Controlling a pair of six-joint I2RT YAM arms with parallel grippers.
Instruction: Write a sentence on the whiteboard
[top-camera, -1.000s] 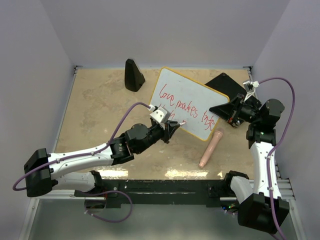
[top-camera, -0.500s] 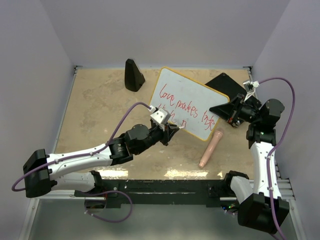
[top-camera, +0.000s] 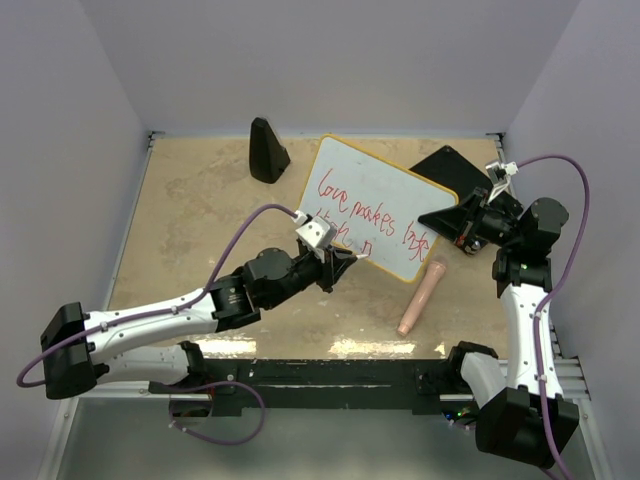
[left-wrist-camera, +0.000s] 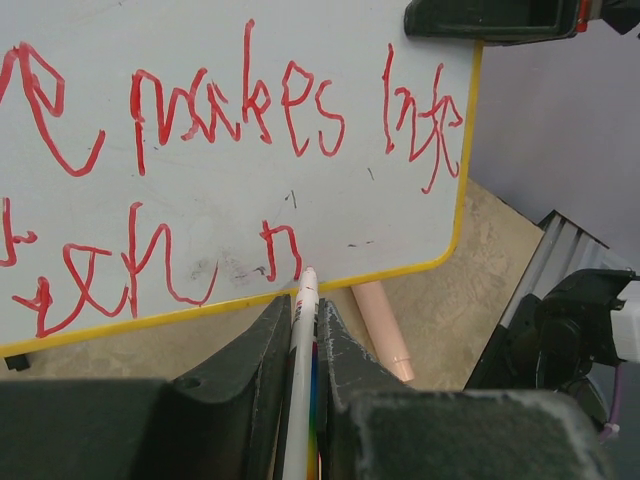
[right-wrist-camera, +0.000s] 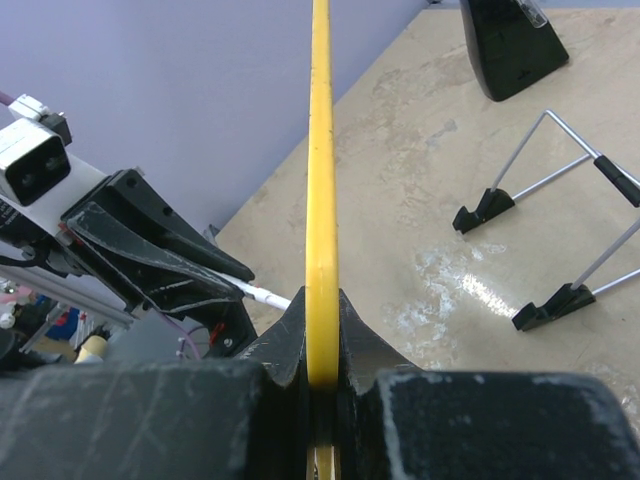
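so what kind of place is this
Probably a robot test cell in a lab: plain walls box in a beige table, a left arm and right arm are bolted to a rail at its near edge, holding a whiteboard and marker.

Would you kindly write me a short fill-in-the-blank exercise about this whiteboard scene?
1. The pincer shut on the marker belongs to the ____ arm.
2. The right pincer grips the whiteboard by its ____ rim.
3. The sentence is written in ____ ink.

Missing words: left; yellow; red.
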